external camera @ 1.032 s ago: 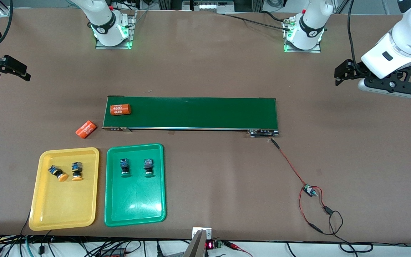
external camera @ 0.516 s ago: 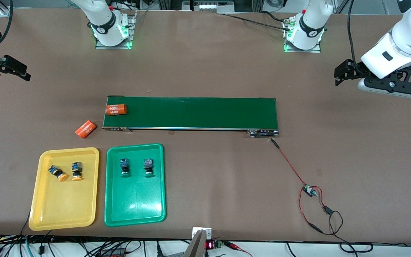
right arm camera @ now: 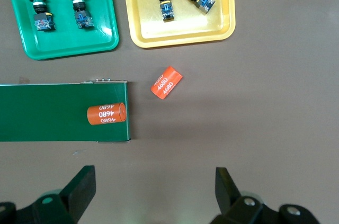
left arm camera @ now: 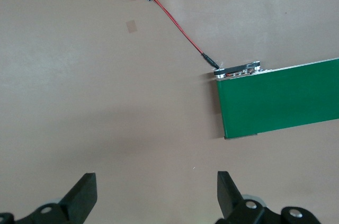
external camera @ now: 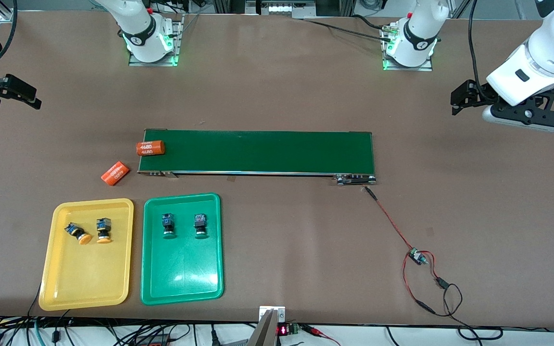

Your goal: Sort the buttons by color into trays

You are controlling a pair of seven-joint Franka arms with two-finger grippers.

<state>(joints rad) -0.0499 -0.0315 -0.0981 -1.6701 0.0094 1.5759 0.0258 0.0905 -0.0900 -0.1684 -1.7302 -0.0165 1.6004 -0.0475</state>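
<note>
Buttons (external camera: 89, 231) look sorted, I think, and both sets of fingers (left arm camera: 85, 197) (right arm camera: 82, 189) are spread with nothing in them, but the orange cylinder (external camera: 150, 148) could roll off the belt (external camera: 267, 151) end.

Left arm: you see it come from its base at the table's edge away from the front camera and swing out to its own end of the table, where it waits.
Left gripper (external camera: 464, 98): it hangs above the table surface near that end edge, fingers (left arm camera: 79, 200) spread wide, nothing between them.
Right arm: it reaches out over its own end edge of the table.
Right gripper (external camera: 19, 96): your wrist view shows its fingers (right arm camera: 79, 189) wide apart and empty.
</note>
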